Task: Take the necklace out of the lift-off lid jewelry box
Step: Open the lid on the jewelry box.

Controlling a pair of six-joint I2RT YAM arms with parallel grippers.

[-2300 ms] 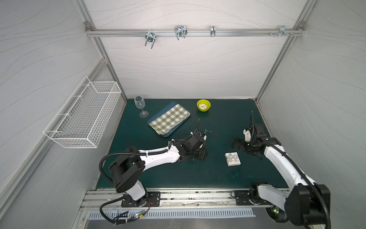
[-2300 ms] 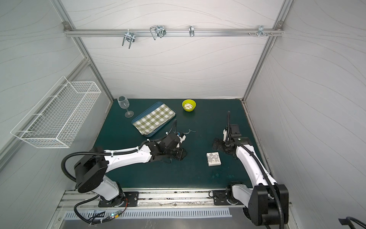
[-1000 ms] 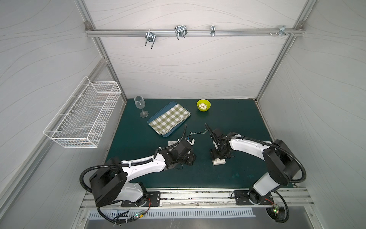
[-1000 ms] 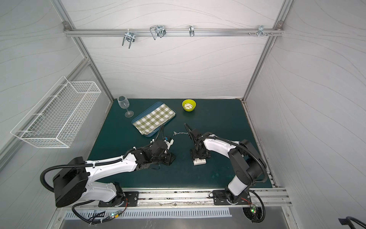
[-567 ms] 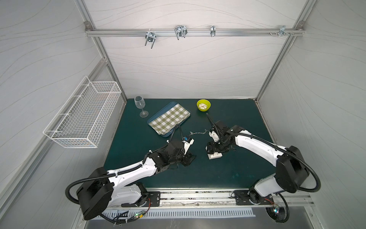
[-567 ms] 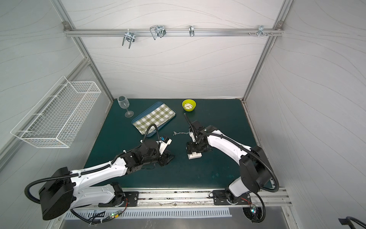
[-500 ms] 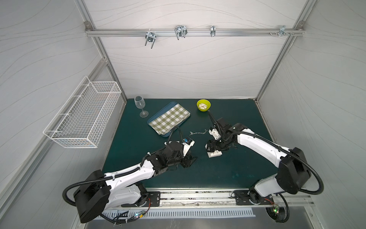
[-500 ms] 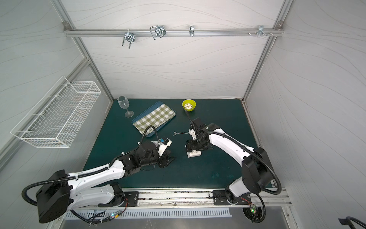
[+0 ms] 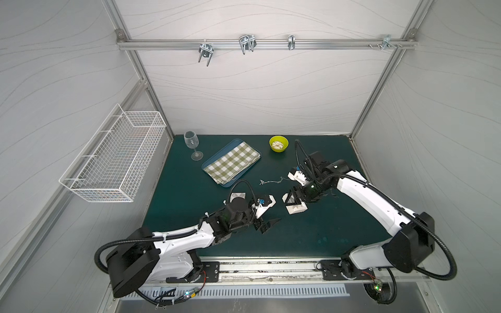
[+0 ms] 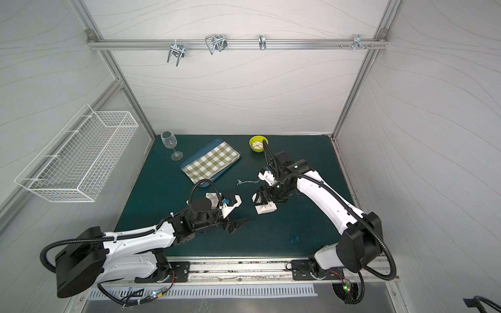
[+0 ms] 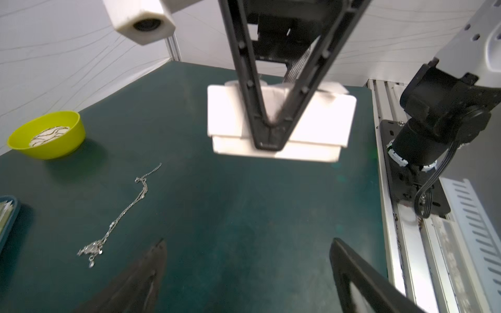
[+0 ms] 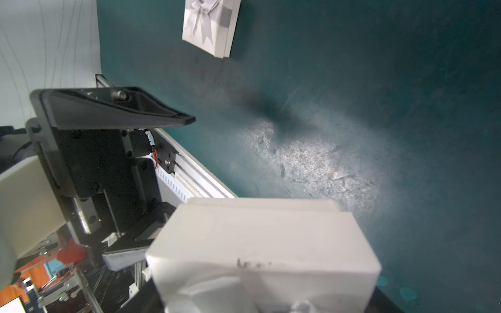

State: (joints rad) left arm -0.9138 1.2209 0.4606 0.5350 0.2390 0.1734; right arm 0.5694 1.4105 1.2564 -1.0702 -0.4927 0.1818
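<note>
The silver necklace [image 9: 271,181] [image 10: 247,181] lies stretched out on the green mat, outside the box; the left wrist view also shows the necklace [image 11: 119,216]. My right gripper [image 9: 294,200] is shut on the closed white jewelry box, holding it just above the mat. That box hangs between the right gripper's black fingers. Another closed, bow-topped box [image 10: 212,197] [image 12: 210,27] rests on the mat behind my left arm. My left gripper [image 9: 267,225] [image 11: 248,244] is open and holds nothing, in front of the necklace.
A blue tray [image 9: 214,160] with a checked cloth, a wine glass [image 9: 192,143] and a yellow-green bowl [image 9: 278,143] stand along the back of the mat. A white wire basket [image 9: 113,154] hangs on the left wall.
My left gripper is open, still over the middle of the mat. My right gripper has carried the box a little toward the back. The necklace has stayed put.
</note>
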